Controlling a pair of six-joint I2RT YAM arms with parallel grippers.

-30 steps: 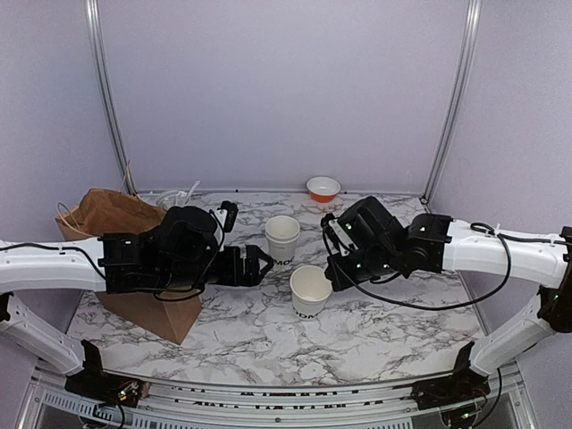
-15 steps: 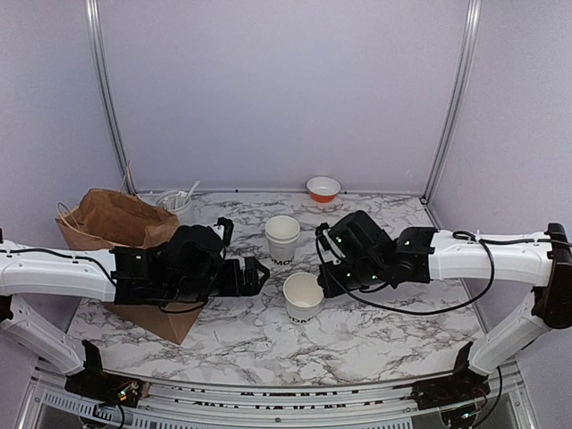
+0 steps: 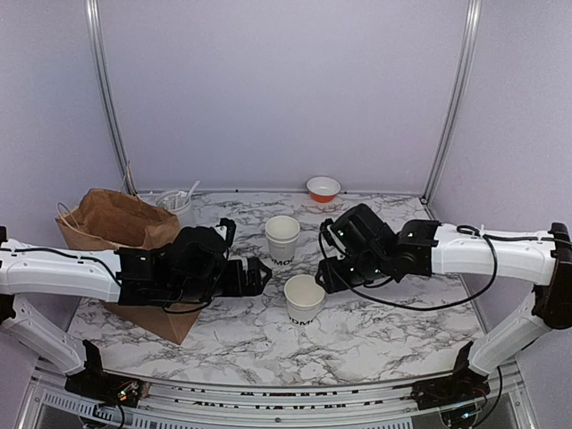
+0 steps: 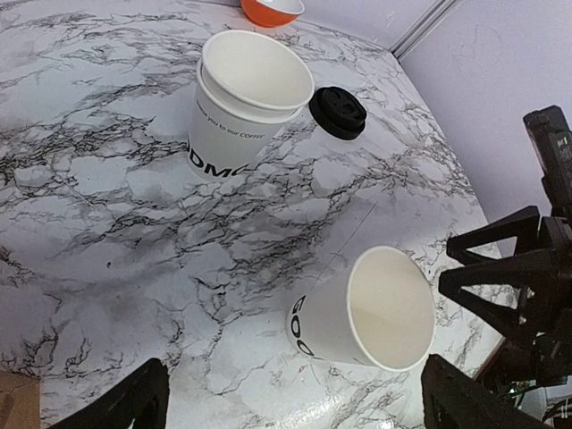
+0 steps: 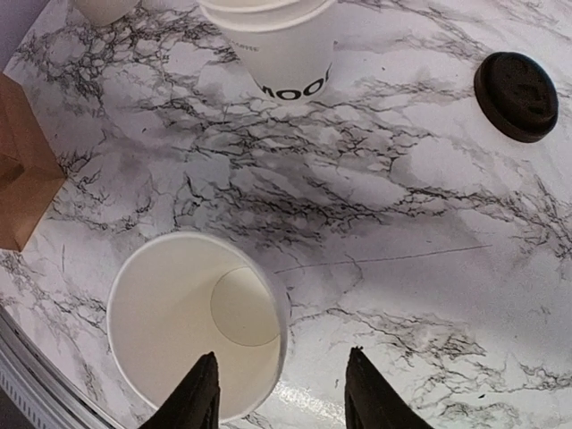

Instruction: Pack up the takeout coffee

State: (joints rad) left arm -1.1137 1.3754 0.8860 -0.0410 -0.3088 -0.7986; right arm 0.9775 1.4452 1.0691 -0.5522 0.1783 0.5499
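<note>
Nothing packed yet, by my reading. Near cup (image 3: 304, 299) stands upright and bare in the centre of the overhead view. Far cup (image 3: 282, 237) sits just above it in the frame, and from the left wrist it looks like two cups nested. One lid (image 4: 338, 112) lies flat on the worktop (image 3: 375, 322) to the right of the far cup, on neither cup. The bag (image 3: 107, 214) is at far left, partly behind the left arm, well apart from both cups. Right pincer (image 5: 281, 393) is partly open over the near cup's rim, one finger above the inside and one outside, gripping nothing. Left pincer (image 4: 295, 407) is spread fully wide and empty, aimed at the near cup. Left to do, as I judge it: lid the cups and get them into the bag. I see only one lid.
</note>
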